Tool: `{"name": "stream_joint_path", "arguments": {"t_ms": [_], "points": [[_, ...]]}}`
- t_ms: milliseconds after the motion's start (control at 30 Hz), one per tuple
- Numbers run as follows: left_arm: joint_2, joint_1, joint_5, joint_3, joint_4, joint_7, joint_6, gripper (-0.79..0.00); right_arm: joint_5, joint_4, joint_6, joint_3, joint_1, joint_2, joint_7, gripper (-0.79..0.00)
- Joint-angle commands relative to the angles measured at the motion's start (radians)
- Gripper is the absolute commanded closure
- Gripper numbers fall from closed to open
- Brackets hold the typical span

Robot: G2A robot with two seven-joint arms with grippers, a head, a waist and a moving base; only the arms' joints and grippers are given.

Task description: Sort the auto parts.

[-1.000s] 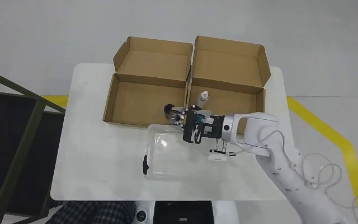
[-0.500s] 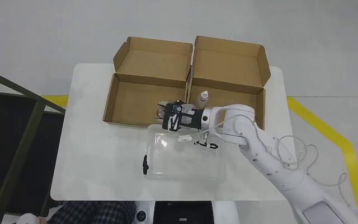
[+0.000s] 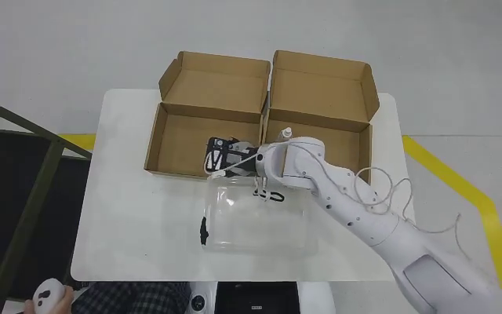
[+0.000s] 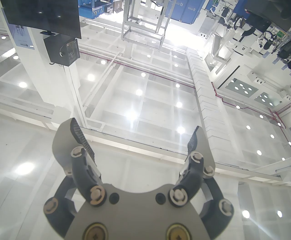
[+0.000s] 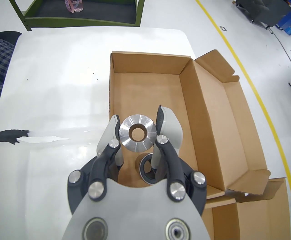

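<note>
A white table stands on a pale grey floor marked with a yellow line. Two open brown cardboard boxes sit side by side at the table's far edge, lids folded back. The left box holds a black ring lying flat on its floor near the corner closest to the robot. The right box holds a small pale, bottle-shaped part beside the wall it shares with the left box, partly hidden by the arm. A clear tray lies on the table in front of the boxes, with a small black piece at its left edge. The right gripper hangs over the near right corner of the left box, its jaws closed partway around a silver metal disc with a round hole through its middle. The disc is clear of the box floor, above and just beyond the black ring. The left gripper points up at a white ceiling with round lights, its jaws spread wide and holding nothing. Blue panels overhead carry white lettering too small to make out.
</note>
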Motion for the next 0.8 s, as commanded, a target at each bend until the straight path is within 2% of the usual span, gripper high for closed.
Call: {"name": "stream_joint_path", "arguments": {"t_ms": [0, 400, 433, 567, 767], "points": [[0.0, 0.0, 0.0, 0.0, 0.0, 0.0, 0.0, -0.785, 0.011, 0.032, 0.002, -0.017, 0.013, -0.013, 0.004, 0.0], [0.0, 0.0, 0.0, 0.0, 0.0, 0.0, 0.0, -0.785, 0.031, 0.162, 0.007, -0.083, 0.078, -0.083, 0.033, 0.0], [0.0, 0.0, 0.0, 0.0, 0.0, 0.0, 0.0, -0.785, 0.03, 0.169, 0.005, -0.087, 0.082, -0.088, 0.038, -0.043], [0.0, 0.0, 0.0, 0.0, 0.0, 0.0, 0.0, -0.785, 0.025, 0.191, 0.007, -0.097, 0.093, -0.104, 0.054, -0.111], [0.0, 0.0, 0.0, 0.0, 0.0, 0.0, 0.0, -0.785, 0.015, 0.223, 0.006, -0.108, 0.104, -0.126, 0.07, -0.145]]}}
